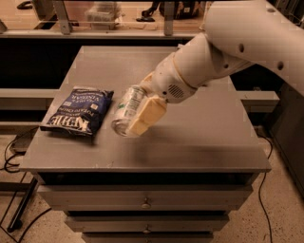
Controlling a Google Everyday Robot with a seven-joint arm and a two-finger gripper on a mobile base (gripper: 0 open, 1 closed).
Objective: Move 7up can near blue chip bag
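The 7up can (125,112), silver-white and green, is held tilted in my gripper (137,116), whose cream fingers are shut around it, a little above the grey table (199,137). The blue chip bag (78,113), dark navy with white lettering, lies flat near the table's left edge. The can hangs just to the right of the bag, close to its right edge. My white arm (228,47) reaches in from the upper right and hides the back right of the table.
The table stands on a drawer unit (147,204) with knobs on the drawers. Cables (9,156) lie on the floor at the left. A shelf with clutter (102,14) runs behind the table. The green chip bag is hidden behind my arm.
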